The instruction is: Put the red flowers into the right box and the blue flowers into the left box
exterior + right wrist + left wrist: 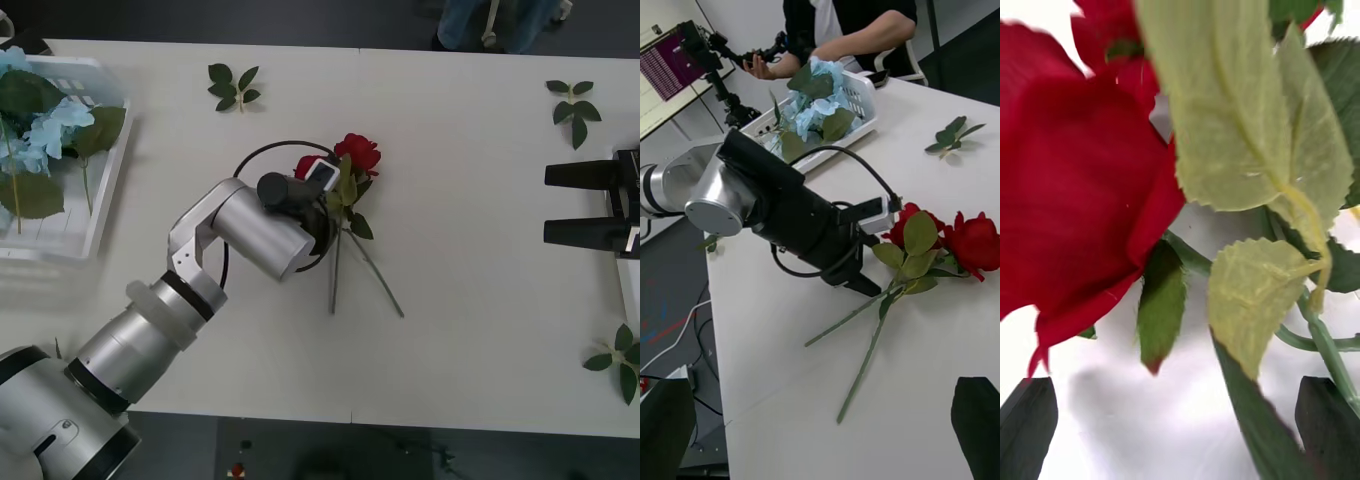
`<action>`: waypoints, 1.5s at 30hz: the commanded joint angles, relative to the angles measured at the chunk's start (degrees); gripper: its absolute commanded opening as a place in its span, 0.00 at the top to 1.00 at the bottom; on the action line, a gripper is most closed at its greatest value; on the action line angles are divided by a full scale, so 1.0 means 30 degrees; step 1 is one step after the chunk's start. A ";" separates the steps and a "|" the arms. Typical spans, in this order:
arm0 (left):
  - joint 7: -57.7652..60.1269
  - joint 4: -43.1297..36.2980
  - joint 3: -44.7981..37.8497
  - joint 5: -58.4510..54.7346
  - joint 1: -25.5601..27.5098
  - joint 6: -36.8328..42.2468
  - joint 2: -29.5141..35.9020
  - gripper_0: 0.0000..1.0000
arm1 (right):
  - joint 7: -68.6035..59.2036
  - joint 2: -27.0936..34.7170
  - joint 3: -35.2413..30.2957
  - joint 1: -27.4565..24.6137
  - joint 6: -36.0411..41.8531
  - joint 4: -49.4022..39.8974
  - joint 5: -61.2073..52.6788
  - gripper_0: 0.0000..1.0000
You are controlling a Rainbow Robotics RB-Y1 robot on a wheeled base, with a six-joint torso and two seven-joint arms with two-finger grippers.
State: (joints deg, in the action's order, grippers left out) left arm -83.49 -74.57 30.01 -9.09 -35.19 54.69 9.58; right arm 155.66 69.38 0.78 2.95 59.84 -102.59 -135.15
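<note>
Two red flowers [357,152] lie mid-table with their thin stems crossed; in the right wrist view the blooms [974,244] lie side by side. My left gripper [335,205] is lowered over their leaves, and its black fingers [1026,427] stand open beside the stems, close to a bloom [1075,202]. The blue flowers [45,130] lie in the left box [100,215], a slotted white basket at the table's left end. My right gripper [565,203] hovers open at the right side, beside the right box [632,290], of which just an edge shows.
Loose green leaf sprigs lie at the back centre [235,87], back right [573,105] and front right [618,362]. Bare white table [470,250] lies between the roses and the right gripper. The left arm's cable loops around its wrist [260,155].
</note>
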 commanded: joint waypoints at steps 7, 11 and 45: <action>0.0849 -0.4675 -0.0393 -0.1511 0.1592 0.1604 0.1436 0.08 | -0.0219 -0.0304 -0.0378 0.0161 -0.0083 -0.0287 -0.0242 0.00; 0.0878 -0.4675 -0.0393 -0.1950 0.1621 0.1633 0.1407 0.08 | -0.0219 -0.0304 -0.0378 0.0161 -0.0083 -0.0287 -0.0242 0.00; 0.0615 -0.0163 0.0251 -0.2829 -0.0869 -0.0711 -0.0586 0.15 | -0.0219 -0.0304 -0.0378 0.0161 -0.0083 -0.0287 -0.0242 0.00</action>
State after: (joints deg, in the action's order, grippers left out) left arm -83.45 -74.04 29.97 -17.40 -35.99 53.79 8.70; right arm 155.66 69.37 0.75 2.95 59.84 -102.59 -135.17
